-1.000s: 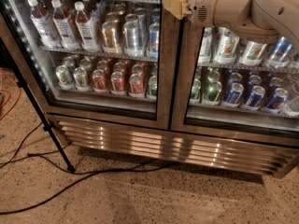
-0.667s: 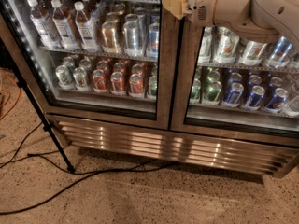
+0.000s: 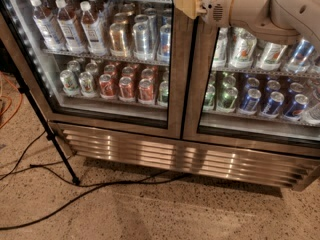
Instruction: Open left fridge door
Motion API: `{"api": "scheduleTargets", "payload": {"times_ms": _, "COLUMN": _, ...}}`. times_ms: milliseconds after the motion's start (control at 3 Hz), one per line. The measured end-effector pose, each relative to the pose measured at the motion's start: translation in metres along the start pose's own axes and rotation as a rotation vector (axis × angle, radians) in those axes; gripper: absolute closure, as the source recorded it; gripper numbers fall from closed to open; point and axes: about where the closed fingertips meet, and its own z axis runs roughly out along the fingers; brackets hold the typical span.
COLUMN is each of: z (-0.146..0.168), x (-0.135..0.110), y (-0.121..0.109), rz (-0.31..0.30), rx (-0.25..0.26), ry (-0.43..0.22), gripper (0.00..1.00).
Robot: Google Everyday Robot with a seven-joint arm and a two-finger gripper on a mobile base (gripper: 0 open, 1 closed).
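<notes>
Nothing has visibly moved since the earlier frames: the gripper hangs at the same spot, high up at the steel seam where the two doors meet, with the arm reaching in from the right across the right door. The gripper is closed; I cannot tell whether it touches the frame. The left door fills the left half of the fridge and looks fully shut, its frame flush with the right door's along the centre. So the task seems barely begun: the approach may be done, but gripping and pulling are both left. I cannot make out a handle. An LED strip runs down the door's left edge, with bottles and cans behind the glass. A black stand leg leans just beside the lower left corner, and a black cable trails over the floor in front of the grille. Both probably lie in the door's swing path or the base's way.
</notes>
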Motion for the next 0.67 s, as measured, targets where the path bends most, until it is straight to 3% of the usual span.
{"api": "scheduleTargets", "payload": {"times_ms": 667, "z": -0.0006, "x": -0.0024, "y": 0.0010, "rz": 0.017, "rx": -0.014, "ry": -0.003, "gripper": 1.00}}
